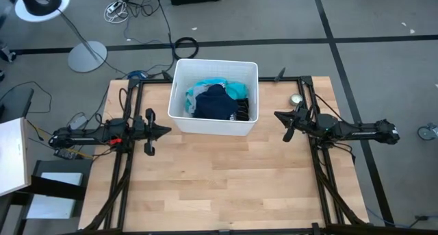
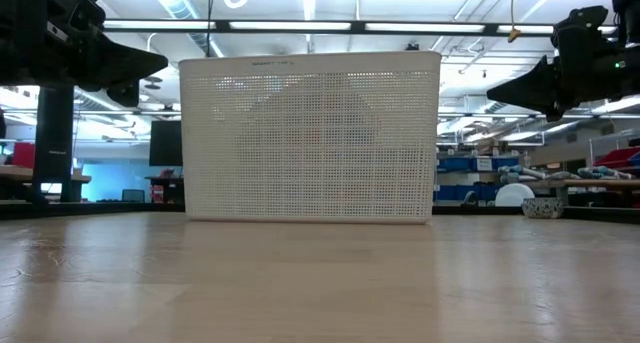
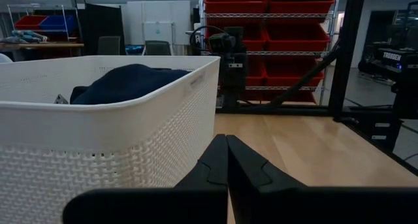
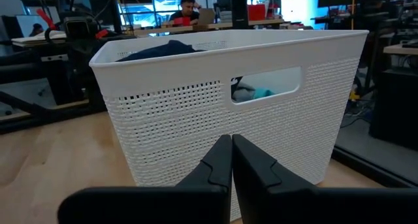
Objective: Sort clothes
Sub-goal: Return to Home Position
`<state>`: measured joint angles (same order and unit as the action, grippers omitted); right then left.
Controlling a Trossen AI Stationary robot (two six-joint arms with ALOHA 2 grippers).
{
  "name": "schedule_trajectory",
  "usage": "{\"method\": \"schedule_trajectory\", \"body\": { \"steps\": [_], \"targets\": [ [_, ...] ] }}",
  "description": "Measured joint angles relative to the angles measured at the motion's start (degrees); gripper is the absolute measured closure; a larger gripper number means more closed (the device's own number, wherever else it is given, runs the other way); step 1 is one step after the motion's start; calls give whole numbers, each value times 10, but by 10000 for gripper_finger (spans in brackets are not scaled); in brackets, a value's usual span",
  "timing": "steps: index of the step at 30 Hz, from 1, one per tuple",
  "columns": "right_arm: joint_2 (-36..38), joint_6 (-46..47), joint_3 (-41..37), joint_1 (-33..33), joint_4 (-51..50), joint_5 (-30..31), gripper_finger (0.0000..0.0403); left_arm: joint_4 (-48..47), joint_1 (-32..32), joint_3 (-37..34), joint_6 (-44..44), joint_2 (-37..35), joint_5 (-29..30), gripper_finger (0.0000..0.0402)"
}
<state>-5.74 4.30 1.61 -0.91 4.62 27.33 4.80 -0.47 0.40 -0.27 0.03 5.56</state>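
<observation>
High view takes in the whole wooden table (image 1: 219,187), and the white bin (image 1: 215,62) stands at its far middle; every place below is given from that bin. In the low view the bin's perforated wall (image 2: 310,138) lets its contents show faintly through. From above, the clothes lie heaped inside it: a dark navy garment (image 1: 215,103) on top at the middle, and a teal shirt (image 1: 236,90) showing behind it toward the bin's far right corner. Beside these two, a grey piece shows on the left and a black one on the right. Through the bin's handle slot in the right wrist view a scrap of teal (image 4: 261,93) shows. The left gripper (image 1: 168,130) hangs just off the bin's left wall, fingers pressed together and holding nothing. The right gripper (image 1: 276,114) hangs near the bin's right wall, also closed and empty. A small round object (image 1: 295,99), too small to identify, sits to the bin's right.
</observation>
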Motion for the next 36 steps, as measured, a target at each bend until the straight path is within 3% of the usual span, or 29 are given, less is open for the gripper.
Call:
{"method": "schedule_trajectory", "body": {
  "steps": [36],
  "targets": [
    [0, 0, 0, 0, 0, 0, 388, 0, 0, 0, 0, 0, 0, 400]
  ]
}}
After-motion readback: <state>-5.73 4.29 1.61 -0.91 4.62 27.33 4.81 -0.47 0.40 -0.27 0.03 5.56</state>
